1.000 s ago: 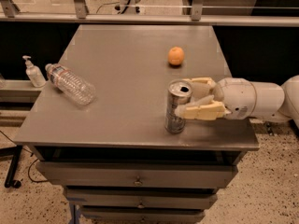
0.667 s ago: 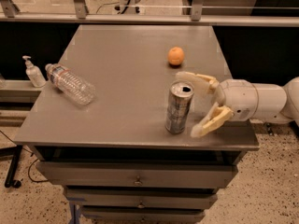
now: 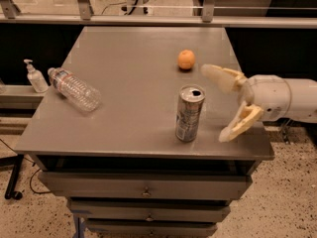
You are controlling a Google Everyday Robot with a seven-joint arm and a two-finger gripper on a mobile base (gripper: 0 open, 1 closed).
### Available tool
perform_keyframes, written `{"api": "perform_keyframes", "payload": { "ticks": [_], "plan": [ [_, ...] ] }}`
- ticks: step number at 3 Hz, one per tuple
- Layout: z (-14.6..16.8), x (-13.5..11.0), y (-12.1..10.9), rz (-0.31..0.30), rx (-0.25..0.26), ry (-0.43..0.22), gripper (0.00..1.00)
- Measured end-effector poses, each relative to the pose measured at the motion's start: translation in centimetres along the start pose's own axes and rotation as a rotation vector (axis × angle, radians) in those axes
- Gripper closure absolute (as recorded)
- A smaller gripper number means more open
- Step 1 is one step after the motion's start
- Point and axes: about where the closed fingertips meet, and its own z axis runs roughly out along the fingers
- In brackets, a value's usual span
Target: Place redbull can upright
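Note:
The redbull can (image 3: 189, 113) is a slim silver-and-blue can with a pull-tab top. It stands upright on the grey table (image 3: 138, 58), near the front edge and right of centre. My gripper (image 3: 218, 103) is to the right of the can, with a clear gap to it. It is open and holds nothing. One cream finger (image 3: 220, 77) points left at the height of the can's top, and the other (image 3: 240, 124) hangs lower toward the front edge.
A clear plastic water bottle (image 3: 75, 89) lies on its side at the table's left edge. An orange (image 3: 186, 59) sits behind the can. A hand sanitizer pump bottle (image 3: 34, 77) stands on a ledge left of the table. Drawers are below the tabletop.
My gripper was open beside the can one second ago. It has opened wider and pulled back to the right, leaving the can standing upright on the table.

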Motion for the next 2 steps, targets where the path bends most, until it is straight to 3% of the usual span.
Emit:
{"api": "perform_keyframes", "payload": {
  "ticks": [1,2],
  "plan": [
    [-2.9,3.4,0.2,-0.027,-0.025,-0.082,0.00],
    [-5.6,6.0,0.9,-0.055,-0.074,-0.060,0.00]
  ]
}}
